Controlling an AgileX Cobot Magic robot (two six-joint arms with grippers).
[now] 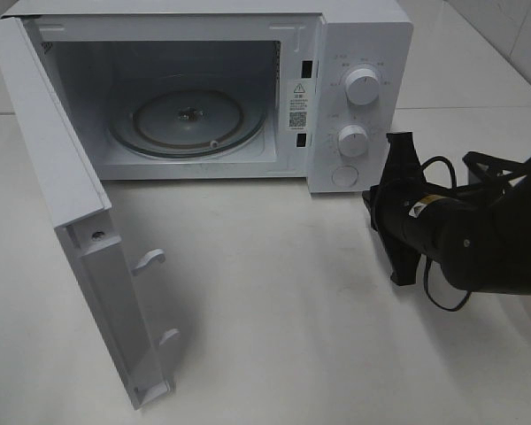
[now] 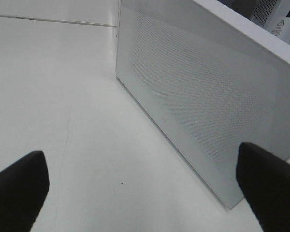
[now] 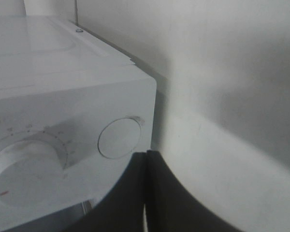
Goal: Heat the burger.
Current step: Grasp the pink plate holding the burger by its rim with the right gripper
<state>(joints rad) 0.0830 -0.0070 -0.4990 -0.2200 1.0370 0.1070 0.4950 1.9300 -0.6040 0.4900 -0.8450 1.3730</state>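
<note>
One microwave door (image 1: 115,301) gapes for a burger we cannot see; left jaws wide, right jaws shut by its button (image 1: 345,176).

I can't see the burger in any of my views. The white microwave (image 1: 363,44) stands on the tabletop (image 1: 274,301), its door (image 1: 62,177) swung wide open on the left, the glass turntable (image 1: 190,119) lying flat inside.
</note>
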